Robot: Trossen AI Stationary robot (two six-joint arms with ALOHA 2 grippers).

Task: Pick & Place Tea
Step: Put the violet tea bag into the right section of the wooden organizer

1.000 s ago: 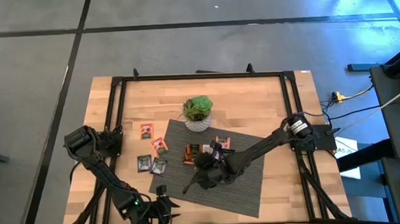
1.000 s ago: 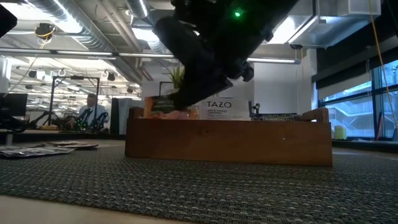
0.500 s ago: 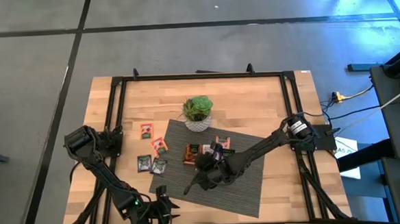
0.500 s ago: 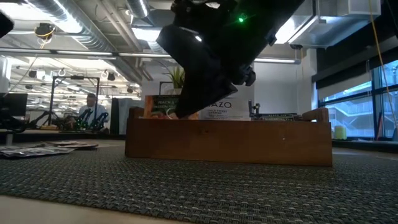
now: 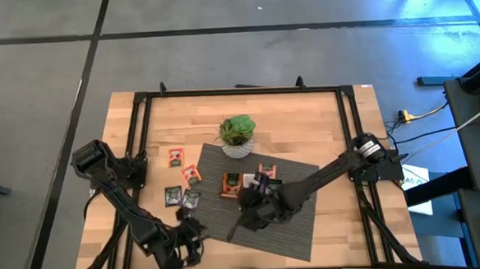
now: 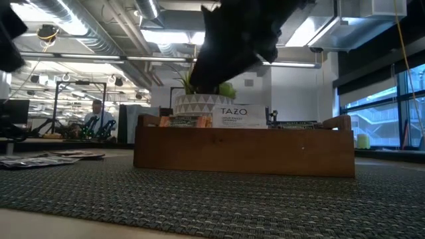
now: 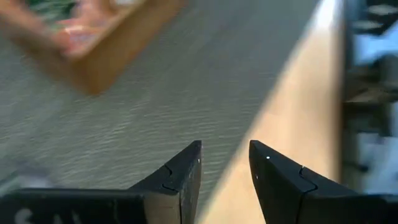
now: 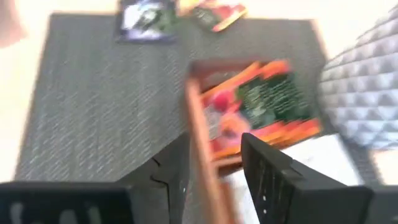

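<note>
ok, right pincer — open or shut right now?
Open. In the right wrist view the right pincer shows a clear gap between its two fingers with nothing in it, hanging over the wooden tray of tea sachets.

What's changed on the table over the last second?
The right gripper opened over the wooden tray, released a sachet there and lifted away. The left gripper, open, swung toward the mat. The loose sachets and plant pot stayed put.
</note>
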